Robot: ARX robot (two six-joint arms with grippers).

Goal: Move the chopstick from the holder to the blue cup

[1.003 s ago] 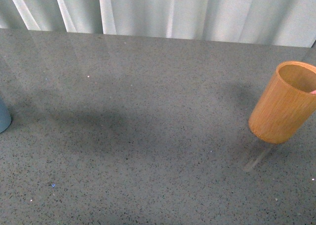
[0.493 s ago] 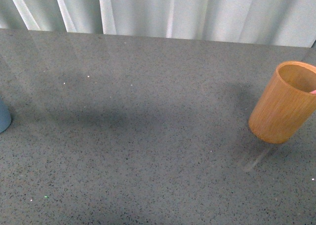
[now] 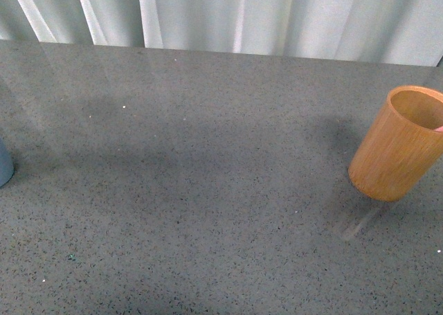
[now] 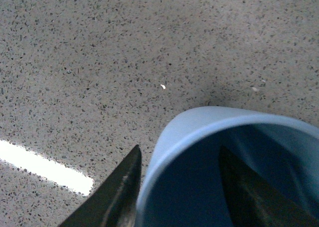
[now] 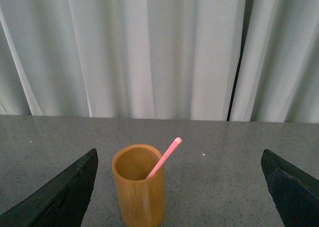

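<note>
Pink stick: the chopstick (image 5: pixel 164 157) is sitting in the holder (image 5: pixel 138 184), leaning on the rim with its top end poking out above it.
Holder: bamboo, upright on the grey surface (image 3: pixel 208 190), way over on the robot's right.
Blue cup: the blue cup (image 3: pixel 4 164) is at the far left edge of the front view, well apart from the holder.
Right pincer: the right pincer (image 5: pixel 179 151) is spread wide with nothing in it. It faces the holder from some way back, roughly lined up with the stick.
Left pincer: the left pincer (image 4: pixel 179 149) has its fingers apart, one just outside the cup's wall and one that looks to be inside. I don't think it's clamped.
Step in hand: my read is the left pincer closing on the blue cup, so the task has barely started.
How to do it well: aim for the exposed top bit above the rim and set the fingers either side of the stick. Close before lifting, then pull along the lean so the holder doesn't tip.
Watch out: it's a thin, slanted stick, so it's easy to knock sideways if the approach is off.
</note>
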